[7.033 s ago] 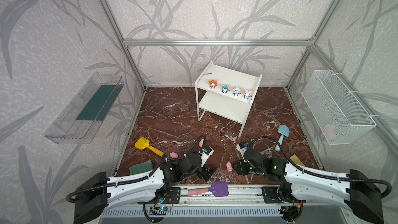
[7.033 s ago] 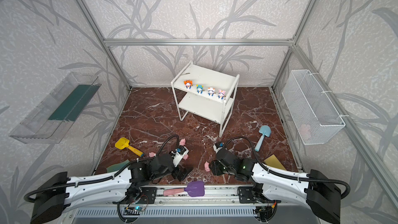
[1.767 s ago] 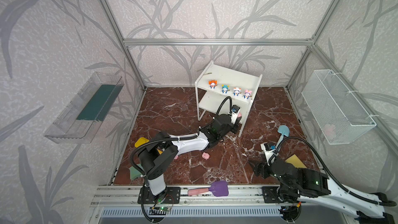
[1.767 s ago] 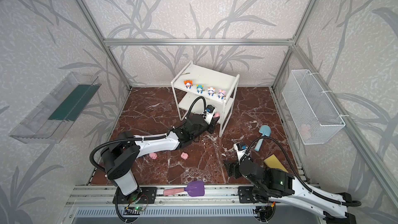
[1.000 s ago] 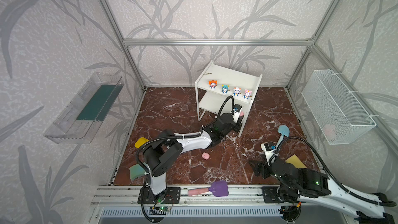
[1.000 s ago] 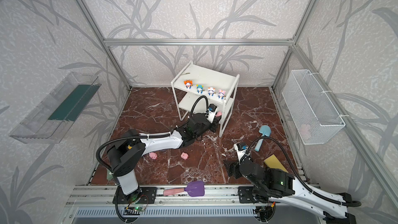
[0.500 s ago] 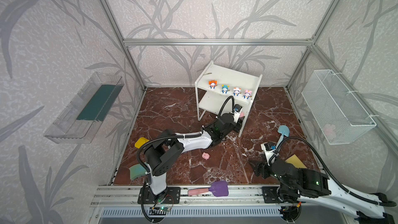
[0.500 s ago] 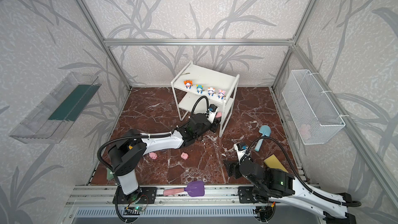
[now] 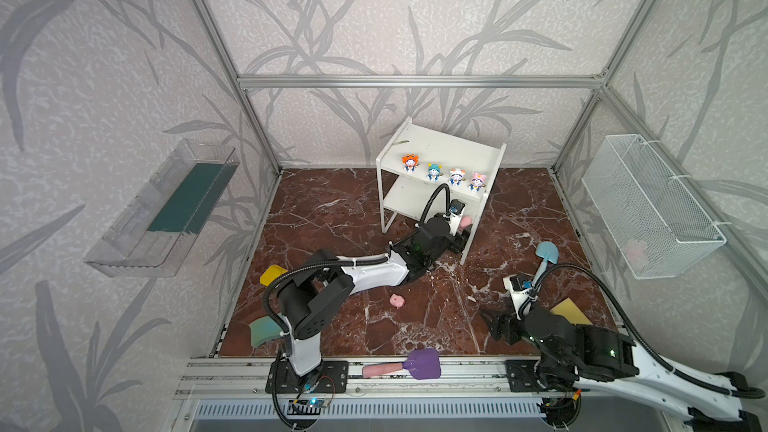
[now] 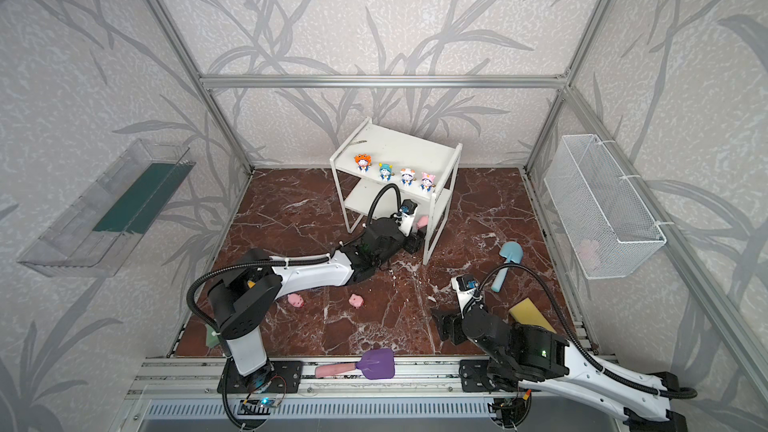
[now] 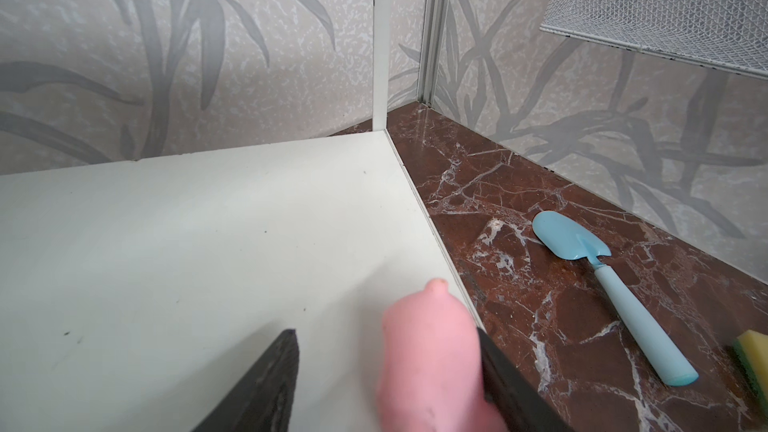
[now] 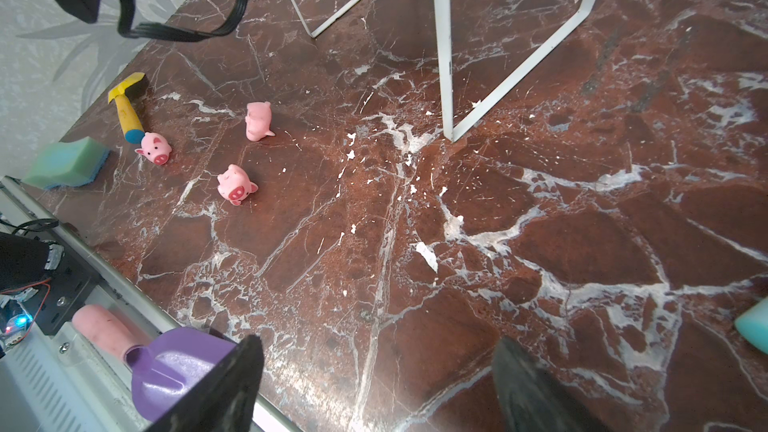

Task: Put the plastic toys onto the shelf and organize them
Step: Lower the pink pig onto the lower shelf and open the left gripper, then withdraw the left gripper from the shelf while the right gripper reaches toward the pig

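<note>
The only print in sight, a small label on the right arm's white wrist camera [image 10: 466, 285], was too small to read.

The left arm [image 9: 374, 274] lay stretched low over the marble tabletop [image 9: 332, 218]. It ran from its base at 7 o'clock toward the shelf [image 9: 440, 147] at 12 o'clock, forearm almost level, wrist reaching into the lower tier. The left gripper [image 11: 386, 334] stood released there. In the left wrist view a pink pig [image 11: 428, 363] sat on the lower board [image 11: 208, 222] at its near 4 o'clock corner. The pig touched one finger [image 11: 511, 384], with a clear gap to the other finger [image 11: 266, 380]. In both top views it showed just beside the shelf's 3 o'clock side panel [image 9: 486, 197].

On the upper board [image 10: 399, 143] four figurines stood in a row along the near edge. The orange-hatted one [image 9: 409, 162] was at the 9 o'clock end, then teal [image 9: 434, 171], white [image 9: 456, 176] and pink [image 9: 477, 181].

The right arm [image 9: 590, 347] sat folded low at 5 o'clock. The right gripper [image 12: 374, 384] gaped wide with nothing between its fingers, aimed toward 11 o'clock above bare tabletop. Three loose pigs lay around 7 o'clock, well apart from the shelf. One [image 12: 154, 149] lay just beside the handle end of a yellow shovel [image 12: 124, 105], the others [image 12: 257, 120] [image 12: 235, 183] nearer the middle.
</note>
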Tool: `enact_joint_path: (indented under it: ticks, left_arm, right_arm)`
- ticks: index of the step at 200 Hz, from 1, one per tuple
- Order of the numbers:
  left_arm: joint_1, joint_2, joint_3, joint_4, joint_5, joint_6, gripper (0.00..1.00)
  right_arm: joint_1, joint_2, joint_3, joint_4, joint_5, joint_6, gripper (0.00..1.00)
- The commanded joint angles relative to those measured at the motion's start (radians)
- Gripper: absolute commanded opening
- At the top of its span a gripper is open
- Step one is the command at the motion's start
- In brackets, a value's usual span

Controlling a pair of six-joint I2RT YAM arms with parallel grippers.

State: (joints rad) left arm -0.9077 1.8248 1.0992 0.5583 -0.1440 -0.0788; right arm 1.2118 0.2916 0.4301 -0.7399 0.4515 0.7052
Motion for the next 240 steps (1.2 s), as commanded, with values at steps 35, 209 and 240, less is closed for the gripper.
enact_joint_path:
  ticks: [35, 209, 240]
  left_arm:
    - [0.007, -0.086, -0.046, 0.009, -0.040, 0.034, 0.80]
    - [0.012, -0.571, -0.349, -0.261, -0.037, 0.044, 0.99]
    - [0.011, -0.706, -0.399, -0.411, -0.022, 0.014, 0.99]
  right_arm:
    - [0.002, -0.009, 0.014, -0.014, 0.000, -0.010, 0.87]
    - [-0.019, 0.091, 0.036, 0.023, 0.065, 0.014, 0.88]
    - [-0.264, 0.133, 0.074, 0.087, -0.093, -0.077, 0.88]
